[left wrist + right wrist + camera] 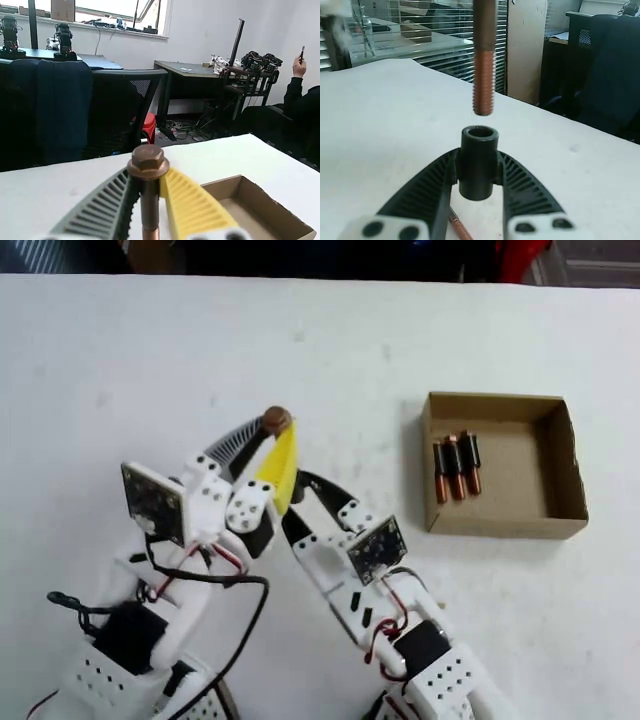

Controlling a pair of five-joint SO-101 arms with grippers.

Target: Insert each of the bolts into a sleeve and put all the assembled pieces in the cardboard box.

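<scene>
On the left of the white, faintly scuffed table (400, 340), the left gripper (147, 181) is clamped on a bolt (148, 165). One finger is grey (100, 207) and the other yellow (195, 207). Both are ribbed, wedge-shaped plastic that narrows towards the tip. The bolt stands upright between them, pinched just under its head. The head is a dull brown metal hexagon with a round flange. Below it the shank is smooth and dark, and it changes to bright copper-coloured thread at the lower end.

Just right of that, the right gripper (479, 170) is closed around a sleeve (479, 145). Its two fingers (425, 195) are black and carry the same ladder-like ribbing. The sleeve is a short matte black cylinder with a round bore, held upright with its open mouth upward. The threaded tip of the bolt hangs directly above that mouth. It is close but not touching, and a clear gap shows between the two. Under the right gripper a second bolt (460, 229) lies on the table, with part of its copper thread showing between the fingers.

Further right, well apart from both arms, sits the cardboard box (497, 399). It is shallow, square and open-topped, made of plain brown board. Three assembled pieces (455, 468) lie side by side against its left inner wall, each with a dark sleeve at one end and copper thread at the other.
</scene>
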